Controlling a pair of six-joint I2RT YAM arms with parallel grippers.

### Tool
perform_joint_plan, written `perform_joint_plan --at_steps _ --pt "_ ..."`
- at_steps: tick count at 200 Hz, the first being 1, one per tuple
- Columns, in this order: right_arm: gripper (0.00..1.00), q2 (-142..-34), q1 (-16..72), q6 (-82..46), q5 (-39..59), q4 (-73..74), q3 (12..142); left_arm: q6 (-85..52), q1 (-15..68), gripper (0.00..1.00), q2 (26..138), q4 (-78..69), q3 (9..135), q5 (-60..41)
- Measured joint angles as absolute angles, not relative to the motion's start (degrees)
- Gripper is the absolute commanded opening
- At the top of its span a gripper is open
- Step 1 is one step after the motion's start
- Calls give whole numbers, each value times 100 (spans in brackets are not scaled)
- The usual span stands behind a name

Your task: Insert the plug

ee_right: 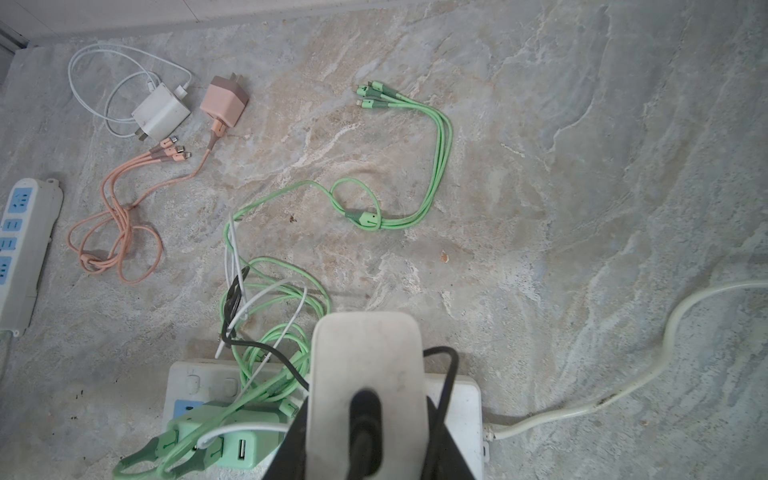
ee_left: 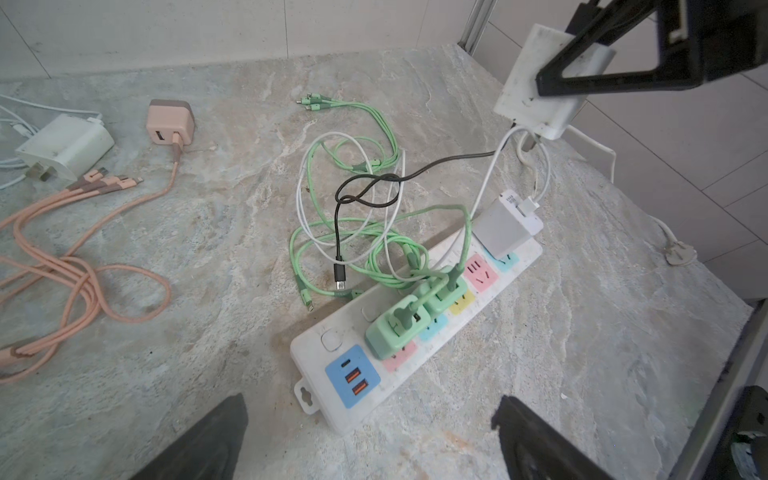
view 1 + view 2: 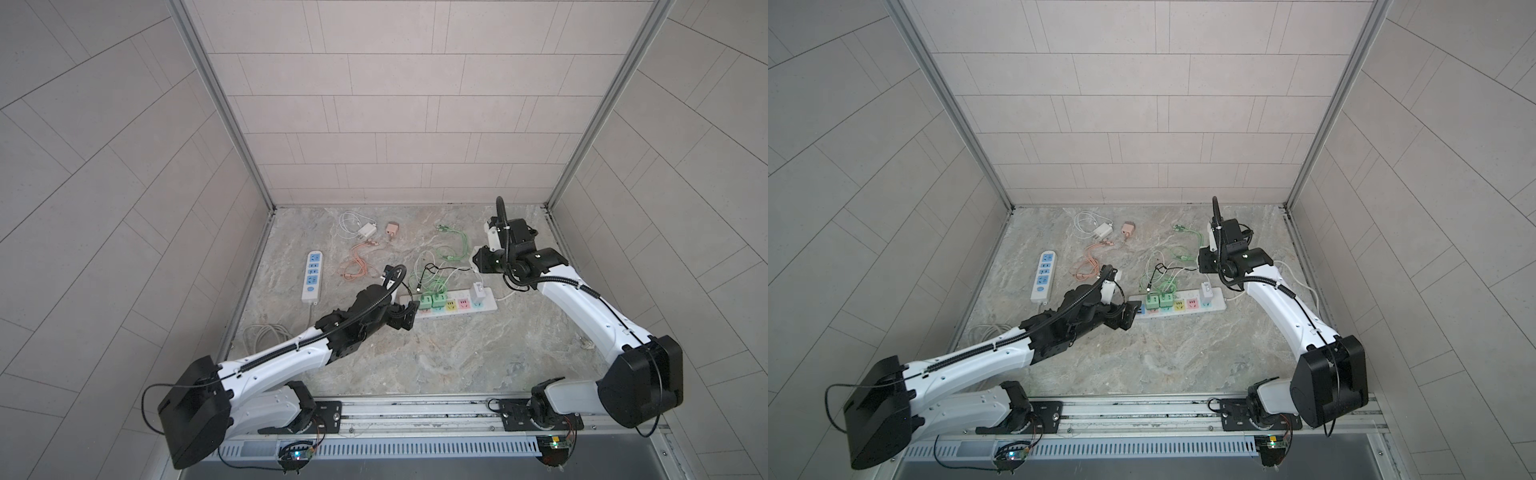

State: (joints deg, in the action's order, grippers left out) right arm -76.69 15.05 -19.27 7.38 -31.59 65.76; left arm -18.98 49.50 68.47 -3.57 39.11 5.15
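Observation:
A white power strip (image 3: 490, 306) (image 2: 316, 345) with coloured sockets lies mid-table. Two green plug-in chargers (image 2: 395, 332) (image 3: 432, 300) and a white charger (image 2: 505, 228) (image 3: 478, 292) sit in its sockets. My left gripper (image 3: 412, 314) (image 2: 370, 415) is open, low at the strip's USB end, touching nothing. Held raised above the strip's far end is a flat white power bank (image 2: 523, 95) (image 1: 365, 353), with my right gripper (image 3: 478, 259) (image 1: 365, 415) shut on it. Black and white cables hang from the bank. The black cable's free plug (image 2: 340, 278) lies on the table.
A loose pink charger (image 3: 392, 230) with pink cables and a loose white charger (image 3: 366, 230) lie at the back left. A second strip (image 3: 312, 275) lies by the left wall. Green cables (image 1: 436, 158) tangle behind the main strip, whose cord (image 1: 623, 390) runs off to the right.

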Motion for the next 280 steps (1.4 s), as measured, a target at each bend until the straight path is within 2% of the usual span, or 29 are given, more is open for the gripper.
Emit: perform_joint_plan --at_steps 69,148,200,225,244,280 --pt "7 -6794 1494 -1806 427 -3124 6399 -1549 4342 100 8611 -344 5271 -161" --pt "7 -6825 1586 -1804 1352 -2936 6108 -1297 4276 99 9625 -228 6097 -1424" --pt "7 -6995 1601 -1802 1590 -2672 6114 -1302 4132 86 9911 -117 6399 -1588" --pt "7 -7166 1649 -1804 1669 -2567 6163 -1319 4082 72 10038 40 6571 -1553" --pt "7 -7273 1747 -1802 1684 -2532 6278 -1313 4049 66 10169 119 6709 -1570" --pt "7 -7282 2045 -1754 1601 -2486 6464 -1315 4014 62 10250 252 6814 -1747"
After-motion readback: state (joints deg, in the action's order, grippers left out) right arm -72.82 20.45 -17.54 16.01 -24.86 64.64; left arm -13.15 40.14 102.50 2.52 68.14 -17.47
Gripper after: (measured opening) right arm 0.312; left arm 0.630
